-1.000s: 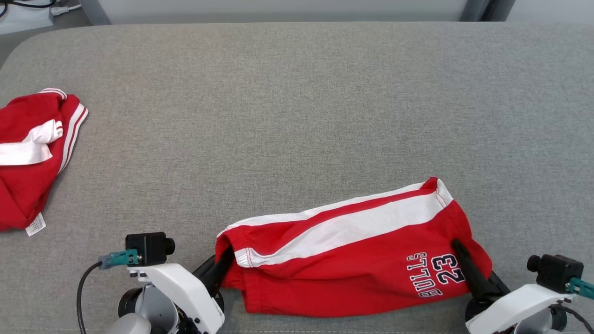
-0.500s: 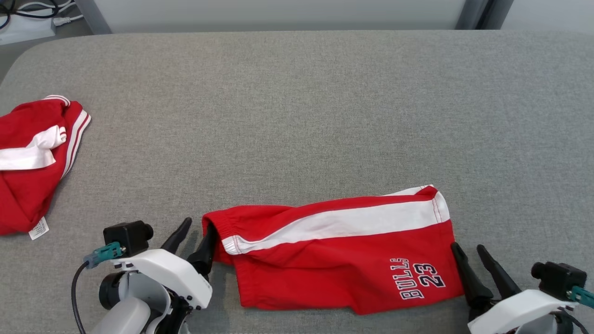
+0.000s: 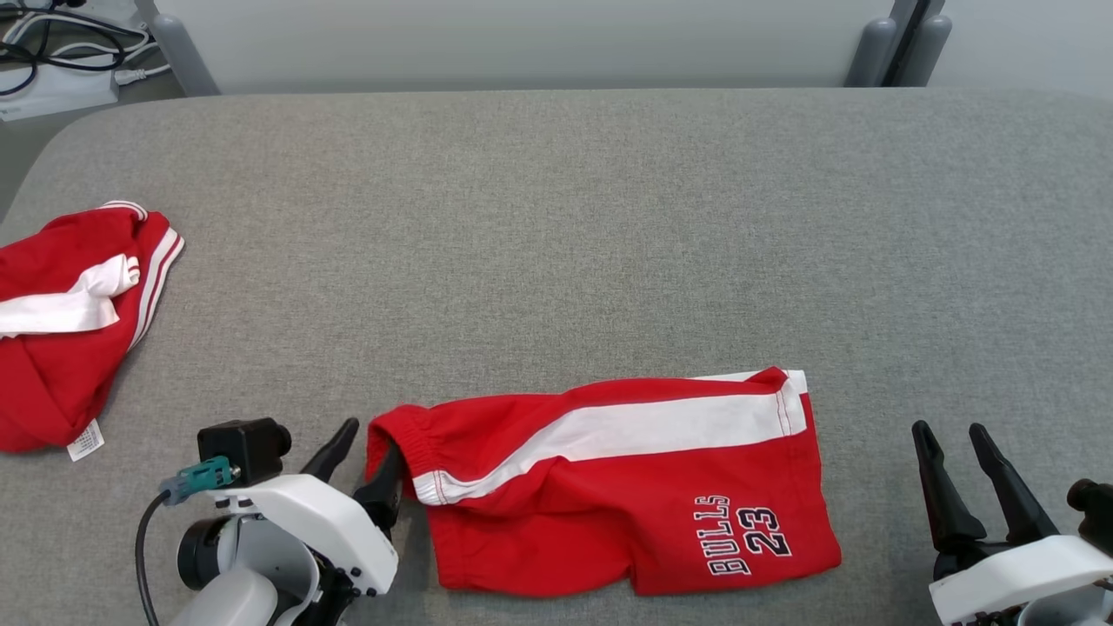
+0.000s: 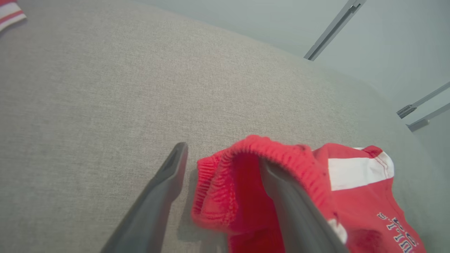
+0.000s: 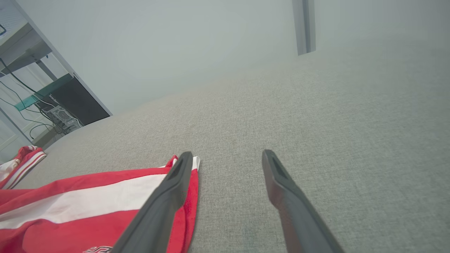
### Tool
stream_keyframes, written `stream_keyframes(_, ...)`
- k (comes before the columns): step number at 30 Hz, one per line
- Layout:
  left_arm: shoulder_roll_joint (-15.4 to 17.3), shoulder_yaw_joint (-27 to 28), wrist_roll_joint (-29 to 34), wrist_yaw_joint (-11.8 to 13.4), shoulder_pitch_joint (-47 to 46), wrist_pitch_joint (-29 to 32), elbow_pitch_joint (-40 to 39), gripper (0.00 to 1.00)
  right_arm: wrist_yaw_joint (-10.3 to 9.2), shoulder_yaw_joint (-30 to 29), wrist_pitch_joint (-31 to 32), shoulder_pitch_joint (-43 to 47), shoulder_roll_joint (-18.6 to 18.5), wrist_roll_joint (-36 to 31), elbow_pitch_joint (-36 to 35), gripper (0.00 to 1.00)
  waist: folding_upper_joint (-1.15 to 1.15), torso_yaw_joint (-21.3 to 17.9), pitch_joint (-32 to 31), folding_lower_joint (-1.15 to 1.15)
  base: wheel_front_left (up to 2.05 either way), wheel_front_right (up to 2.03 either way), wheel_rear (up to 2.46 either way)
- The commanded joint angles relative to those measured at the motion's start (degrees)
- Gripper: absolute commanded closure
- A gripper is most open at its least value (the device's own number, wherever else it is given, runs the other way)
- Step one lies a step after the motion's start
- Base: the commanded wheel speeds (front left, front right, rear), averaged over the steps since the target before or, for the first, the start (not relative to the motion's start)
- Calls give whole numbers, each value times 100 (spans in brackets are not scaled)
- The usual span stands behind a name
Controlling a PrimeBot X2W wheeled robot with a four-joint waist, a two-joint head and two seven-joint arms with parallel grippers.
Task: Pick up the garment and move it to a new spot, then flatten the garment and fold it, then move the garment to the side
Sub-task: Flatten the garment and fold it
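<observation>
The garment point(image 3: 609, 496), red shorts with a white side stripe and "BULLS 23" print, lies folded along the near edge of the grey padded table point(image 3: 556, 243). My left gripper point(image 3: 369, 439) is open at its waistband end. In the left wrist view, one finger point(image 4: 295, 211) reaches inside the ribbed waistband point(image 4: 281, 149) and the other finger point(image 4: 158, 189) is outside, above the table. My right gripper point(image 3: 949, 430) stands open to the right of the hem, apart from the cloth. In the right wrist view the garment point(image 5: 88, 196) lies left of that gripper point(image 5: 227, 154).
A second red and white garment point(image 3: 61, 348) lies bunched at the table's left edge, its white label showing. Cables and a power strip point(image 3: 52, 69) sit on the floor beyond the far left corner. Bare grey table stretches behind the shorts.
Both grippers went from shut on the garment's ends to open. The shorts dropped flat on the table. The right gripper drew away to the right. The head camera tilted.
</observation>
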Motion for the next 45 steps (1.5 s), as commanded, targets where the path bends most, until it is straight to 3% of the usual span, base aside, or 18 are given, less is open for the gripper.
stream_keyframes(1,182,207,-74,-48,-63,56,-143,0,0,43,-23,8,-94,-68,-178,0,0,4,-13,0,0,0,0)
stream_keyframes(14,515,263,-196,114,350,248,-341,0,0,-441,29,140,-138,-628,-297,0,0,122,-83,0,0,0,0)
stream_keyframes(23,839,774,412,830,535,-747,-1007,0,0,-1068,-87,255,31,-1506,-892,0,0,289,-200,0,0,0,0)
stream_keyframes(31,874,649,1157,1208,529,-1178,-1588,0,0,-1137,-98,481,295,-2086,-1153,0,0,359,-356,0,0,0,0)
stream_keyframes(45,911,331,1479,1282,598,-1098,-1509,0,0,-978,-53,801,487,-2098,-849,0,0,361,-484,0,0,0,0)
